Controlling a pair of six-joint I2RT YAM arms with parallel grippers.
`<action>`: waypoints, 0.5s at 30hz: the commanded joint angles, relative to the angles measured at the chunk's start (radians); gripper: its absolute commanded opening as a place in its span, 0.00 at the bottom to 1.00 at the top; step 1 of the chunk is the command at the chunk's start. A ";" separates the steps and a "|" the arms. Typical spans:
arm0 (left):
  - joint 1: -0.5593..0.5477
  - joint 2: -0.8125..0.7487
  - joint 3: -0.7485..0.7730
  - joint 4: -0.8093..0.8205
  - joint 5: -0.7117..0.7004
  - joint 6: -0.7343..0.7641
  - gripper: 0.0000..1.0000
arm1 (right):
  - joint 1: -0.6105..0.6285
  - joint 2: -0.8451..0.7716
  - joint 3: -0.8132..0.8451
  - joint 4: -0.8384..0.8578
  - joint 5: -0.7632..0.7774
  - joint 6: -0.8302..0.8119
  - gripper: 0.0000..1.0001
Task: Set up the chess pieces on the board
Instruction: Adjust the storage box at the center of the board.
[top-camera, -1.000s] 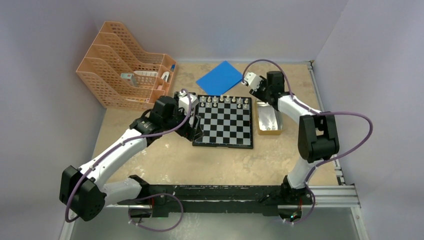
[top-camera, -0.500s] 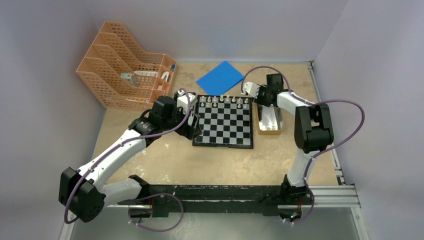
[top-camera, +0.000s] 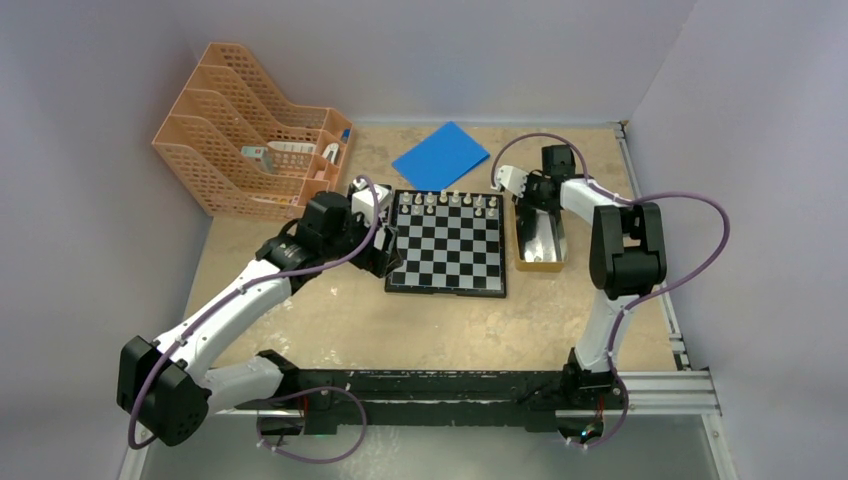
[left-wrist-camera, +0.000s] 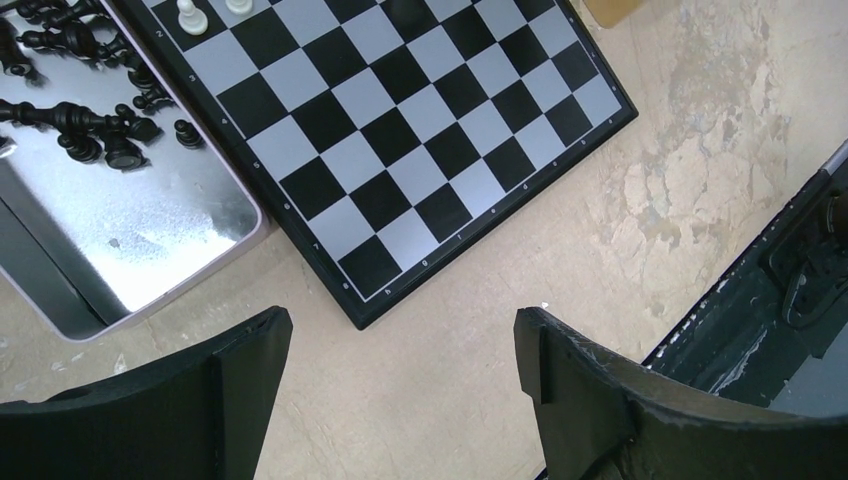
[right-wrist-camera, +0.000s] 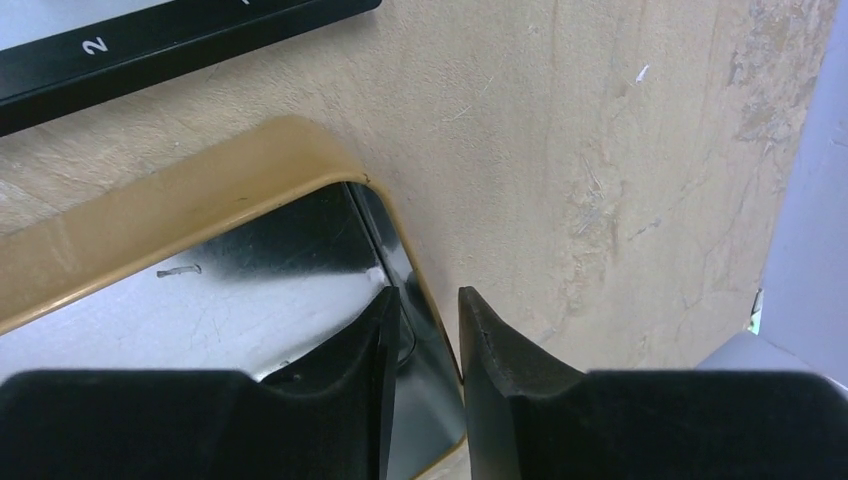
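Our right gripper (right-wrist-camera: 428, 305) stands narrow astride the rim of the gold tin (right-wrist-camera: 200, 205), at 3 o'clock of the board (top-camera: 447, 250); whether it grasps anything we cannot tell. The left gripper (left-wrist-camera: 400, 330) is released. Pinching the rim could drag the tin into the chess pieces (top-camera: 447, 203) at 12 o'clock.

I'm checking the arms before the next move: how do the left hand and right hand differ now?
The left hand is spread wide; the right hand is nearly closed. The left hand hovers empty over the table by the board's corner; the right hand straddles the gold tin's wall. Both have black fingers.
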 joint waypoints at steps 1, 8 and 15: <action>0.009 -0.010 0.026 0.037 0.000 0.002 0.82 | -0.013 -0.010 0.039 -0.046 0.005 0.001 0.28; 0.015 -0.017 0.026 0.025 0.004 0.013 0.82 | -0.024 -0.014 0.061 -0.085 0.036 0.055 0.18; 0.017 -0.066 0.021 0.031 0.014 0.009 0.82 | -0.061 -0.054 0.018 -0.089 0.094 0.065 0.19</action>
